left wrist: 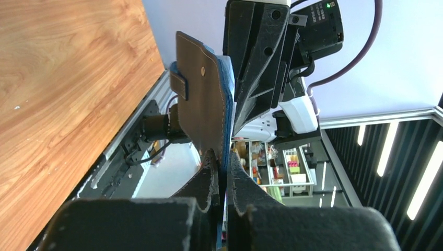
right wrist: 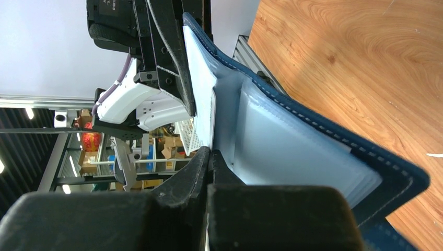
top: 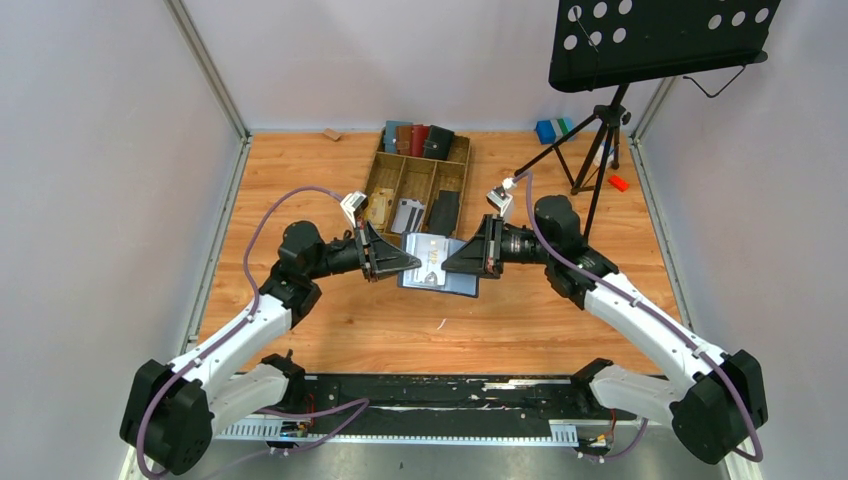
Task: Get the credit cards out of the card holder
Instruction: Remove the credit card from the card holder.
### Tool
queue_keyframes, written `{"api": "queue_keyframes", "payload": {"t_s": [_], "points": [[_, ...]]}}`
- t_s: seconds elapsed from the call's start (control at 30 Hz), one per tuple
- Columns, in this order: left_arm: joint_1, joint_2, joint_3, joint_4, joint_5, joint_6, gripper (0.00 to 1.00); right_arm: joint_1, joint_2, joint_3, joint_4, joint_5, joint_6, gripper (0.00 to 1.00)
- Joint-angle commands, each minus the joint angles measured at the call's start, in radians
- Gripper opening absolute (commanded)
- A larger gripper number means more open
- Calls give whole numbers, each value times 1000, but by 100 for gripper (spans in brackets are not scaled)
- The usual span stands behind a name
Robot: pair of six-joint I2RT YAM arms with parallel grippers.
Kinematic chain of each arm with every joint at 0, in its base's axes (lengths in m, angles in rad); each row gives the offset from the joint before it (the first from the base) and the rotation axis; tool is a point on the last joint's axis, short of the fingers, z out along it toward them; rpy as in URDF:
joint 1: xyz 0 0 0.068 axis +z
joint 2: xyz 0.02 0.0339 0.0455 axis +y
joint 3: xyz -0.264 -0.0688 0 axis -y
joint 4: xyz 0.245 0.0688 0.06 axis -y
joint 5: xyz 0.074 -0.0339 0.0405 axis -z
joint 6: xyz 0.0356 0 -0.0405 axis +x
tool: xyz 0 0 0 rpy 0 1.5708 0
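From above, the card holder (top: pixel 458 284) lies open between the two arms at the middle of the worktop (top: pixel 330 325), just on the near side of the wooden tray (top: pixel 371 186). A white credit card (top: pixel 431 260) shows on its inner face. The left gripper (top: pixel 412 263) meets the holder's left edge and the right gripper (top: pixel 449 264) reaches past its right edge to near the middle. Loose cards (top: pixel 407 215) sit in the tray's compartments. Other holders (top: pixel 420 139) stand in a row at its far end. A black music stand (top: pixel 655 40) rises over the far right corner.

In the left wrist view, the left gripper (left wrist: pixel 222 168) has its jaws pressed together on the blue edge of the card holder (left wrist: pixel 201 99). The holder stands up from the gripper and shows a dark outer face with a strap and snap. The right gripper (left wrist: pixel 238 116) reaches the holder from the opposite side.

In the right wrist view, the right gripper (right wrist: pixel 209 157) is pinched shut on a pale inner leaf near the fold of the card holder (right wrist: pixel 389 170). Whether that leaf is a card or a pocket sleeve cannot be told. The holder is spread open, showing its clear pockets (right wrist: pixel 298 151) and white stitching. The left gripper (right wrist: pixel 187 102) grips the far flap.
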Motion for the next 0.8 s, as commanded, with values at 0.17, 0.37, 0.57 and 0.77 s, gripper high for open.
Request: {"api": "queue_keyframes", "payload": {"t_s": [0.17,0.37,0.57,0.77], "points": [[-4,-27,-16,123,-29,-71,0,-17,-53,-27,-38,6,-30,0],[-4,-21,-31,170,-29,-101,0,-47,-101,-59,-40,7,-27,0],[-4,-14,-40,210,-29,-124,0,-52,-106,-70,-23,-6,-20,0],[-4,-1,-46,255,-26,-153,0,-52,-85,-56,3,-21,-15,10]]}}
